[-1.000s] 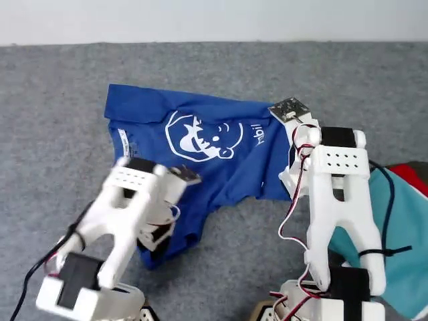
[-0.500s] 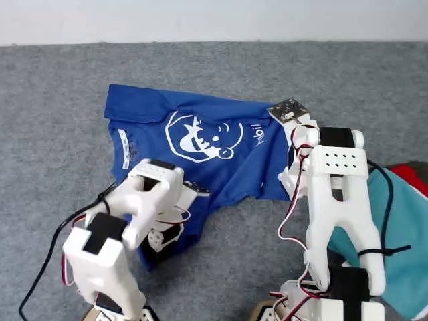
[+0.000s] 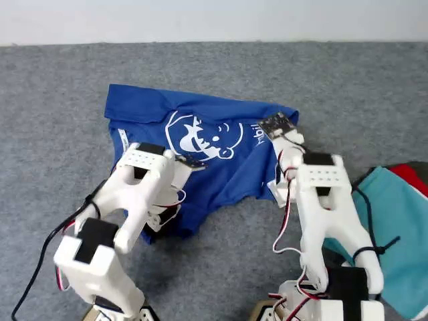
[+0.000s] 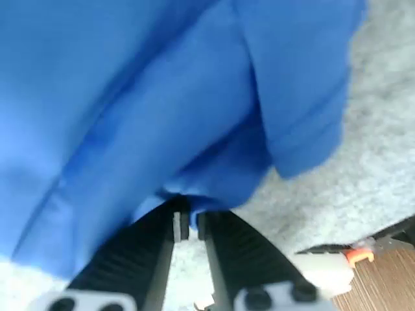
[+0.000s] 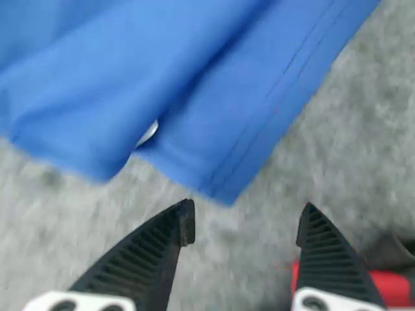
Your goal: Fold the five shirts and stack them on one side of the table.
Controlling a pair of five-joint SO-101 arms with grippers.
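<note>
From above, the blue shirt [image 3: 214, 157] sprawls mid-tabletop [image 3: 53, 100], its long axis running side to side, with an arm at each end. In the left wrist view, the left gripper [image 4: 188, 217] is pinched on its near-edge fold. In the right wrist view, the right gripper [image 5: 249, 223], jaws apart, hovers just short of the hem.

A grey, felt-like covering [image 3: 374, 87] spreads over the whole counter [image 3: 53, 87], its nap faintly mottled. At 12 o'clock the counter ends in a straight line against a plain pale wall [image 3: 214, 20]. The light is soft and even, and shadows are faint. In the left wrist view, a brown wood-grain surface [image 4: 389, 285] borders the grey.
</note>
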